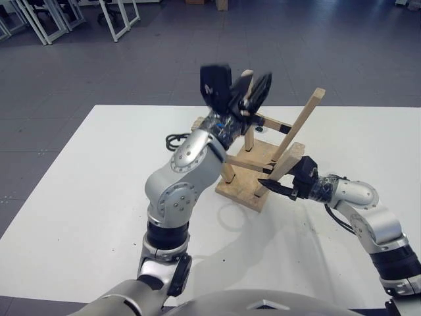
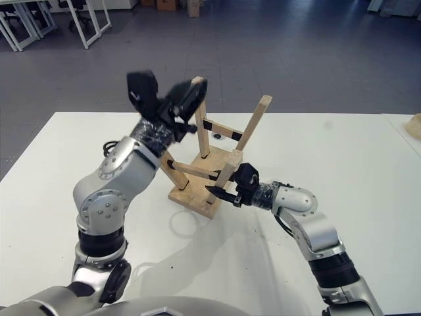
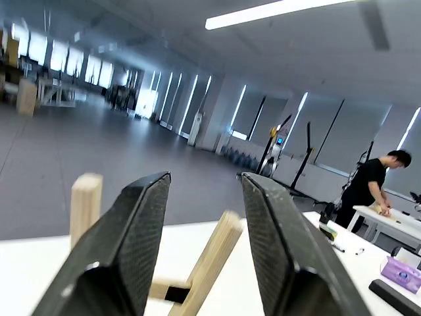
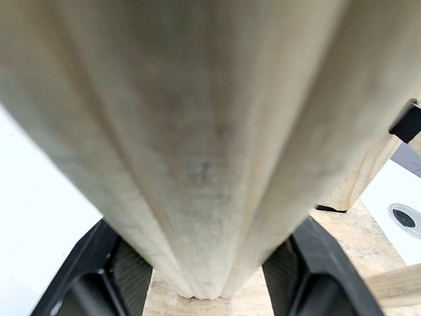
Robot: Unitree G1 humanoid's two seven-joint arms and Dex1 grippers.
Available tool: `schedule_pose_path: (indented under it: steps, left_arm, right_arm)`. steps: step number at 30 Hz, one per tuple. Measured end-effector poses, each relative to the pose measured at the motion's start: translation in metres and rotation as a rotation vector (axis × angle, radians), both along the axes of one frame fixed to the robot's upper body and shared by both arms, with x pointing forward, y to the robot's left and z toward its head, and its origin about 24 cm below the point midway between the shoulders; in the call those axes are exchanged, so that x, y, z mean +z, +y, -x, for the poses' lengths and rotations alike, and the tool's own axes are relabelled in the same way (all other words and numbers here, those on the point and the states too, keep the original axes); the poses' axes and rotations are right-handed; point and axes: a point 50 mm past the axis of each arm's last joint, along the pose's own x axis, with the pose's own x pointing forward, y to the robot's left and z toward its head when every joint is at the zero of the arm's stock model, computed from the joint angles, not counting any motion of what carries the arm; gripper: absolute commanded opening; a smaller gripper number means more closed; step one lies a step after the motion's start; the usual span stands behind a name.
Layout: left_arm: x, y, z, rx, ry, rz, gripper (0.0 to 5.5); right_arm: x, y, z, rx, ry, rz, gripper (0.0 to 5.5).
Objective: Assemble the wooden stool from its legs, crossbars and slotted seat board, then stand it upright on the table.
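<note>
The wooden stool lies upside down on the white table (image 1: 99, 197), its seat board (image 1: 240, 194) flat and its legs pointing up. One leg (image 1: 299, 128) leans to the right, and crossbars (image 2: 220, 128) join the legs. My right gripper (image 1: 279, 182) is shut on this leaning leg (image 4: 197, 131) about halfway up, near the crossbar, with a finger (image 4: 289, 270) on each side. My left gripper (image 1: 238, 89) is raised at the top of an upright leg (image 1: 248, 135), open, and two leg tops (image 3: 210, 263) show beyond its fingers (image 3: 131, 243).
A black cable (image 1: 174, 139) loops out from my left arm. A small round piece (image 4: 404, 216) sits on the table just past the seat board. Bare table extends to the left and in front of the stool.
</note>
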Motion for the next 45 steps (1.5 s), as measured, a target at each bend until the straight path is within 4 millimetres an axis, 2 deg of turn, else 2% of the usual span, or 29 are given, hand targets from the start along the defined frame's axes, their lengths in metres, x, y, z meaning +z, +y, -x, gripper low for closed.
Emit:
schedule_pose_path:
  steps: [1,3,4,6,9,12,15,17,19,20,23,25,26,28,29,30,31,32,34,35,37,38,40,43,45]
  left_arm:
    - [-0.018,-0.009,0.003,-0.059,0.037,-0.177,2.02]
    - [-0.066,-0.015,0.013,-0.142,0.142,-0.538,2.02]
    - [-0.085,-0.015,0.019,-0.173,0.167,-0.665,2.02]
    - [-0.086,-0.018,0.025,-0.178,0.062,-0.825,2.02]
    - [-0.089,-0.022,0.026,-0.161,0.002,-0.899,2.02]
    - [-0.089,-0.025,0.026,-0.145,-0.014,-0.900,2.02]
    - [-0.096,-0.027,0.020,-0.072,0.083,-0.762,2.02]
    - [-0.094,-0.023,0.016,-0.023,0.134,-0.658,2.02]
    - [-0.082,-0.013,0.007,0.039,0.179,-0.542,2.02]
    - [-0.067,-0.006,0.002,0.078,0.184,-0.444,2.02]
    - [-0.002,0.017,-0.010,0.169,0.065,-0.230,2.02]
    - [0.047,0.045,-0.014,0.239,-0.043,-0.102,2.02]
    - [0.077,0.070,-0.013,0.313,-0.113,-0.047,2.02]
    - [0.093,0.112,-0.012,0.464,-0.156,-0.056,2.02]
    - [0.081,0.149,-0.017,0.591,-0.099,-0.129,2.02]
    - [0.056,0.175,-0.022,0.679,0.006,-0.183,2.02]
    - [0.027,0.195,-0.026,0.744,0.124,-0.233,2.02]
    - [-0.015,0.214,-0.029,0.795,0.273,-0.292,2.02]
    - [-0.082,0.223,-0.031,0.782,0.479,-0.379,2.02]
    - [-0.101,0.217,-0.033,0.741,0.517,-0.387,2.02]
    - [-0.113,0.186,-0.041,0.616,0.469,-0.362,2.02]
    - [-0.115,0.159,-0.044,0.513,0.417,-0.336,2.02]
    - [-0.106,0.093,-0.038,0.233,0.281,-0.243,2.02]
    - [-0.103,0.089,-0.021,0.153,0.276,-0.269,2.02]
    - [-0.105,0.089,-0.006,0.029,0.288,-0.401,2.02]
  right_arm:
    - [0.000,0.000,0.000,-0.001,0.000,0.000,2.04]
    - [0.001,0.000,0.001,0.000,-0.004,-0.003,2.04]
    - [0.001,0.000,0.001,0.004,-0.005,-0.001,2.04]
    - [0.000,-0.001,0.002,-0.004,-0.003,0.001,2.04]
    - [0.000,-0.001,0.002,-0.008,-0.002,0.004,2.04]
    - [0.001,-0.001,0.002,-0.011,0.000,0.006,2.04]
    - [0.002,0.003,0.000,0.009,0.005,0.032,2.04]
    - [0.005,0.006,-0.004,0.032,0.011,0.063,2.04]
    - [0.007,0.009,-0.006,0.044,0.011,0.076,2.04]
    - [0.007,0.009,-0.006,0.047,0.011,0.080,2.04]
    - [0.008,0.009,-0.007,0.047,0.012,0.080,2.04]
    - [0.007,0.009,-0.008,0.047,0.015,0.078,2.04]
    - [0.007,0.009,-0.008,0.046,0.018,0.078,2.04]
    - [0.006,0.008,-0.008,0.043,0.021,0.077,2.04]
    - [0.006,0.008,-0.008,0.042,0.023,0.076,2.04]
    - [0.006,0.008,-0.008,0.040,0.024,0.074,2.04]
    - [0.006,0.007,-0.008,0.038,0.025,0.071,2.04]
    - [0.006,0.007,-0.008,0.037,0.026,0.071,2.04]
    - [0.006,0.006,-0.008,0.037,0.027,0.072,2.04]
    - [0.006,0.006,-0.008,0.037,0.027,0.074,2.04]
    - [0.006,0.006,-0.008,0.040,0.027,0.076,2.04]
    - [0.006,0.006,-0.008,0.042,0.027,0.077,2.04]
    - [0.006,0.002,-0.008,0.042,0.031,0.086,2.04]
    - [0.012,-0.007,-0.006,0.065,0.022,0.090,2.04]
    - [0.013,-0.008,-0.004,0.084,0.023,0.086,2.04]
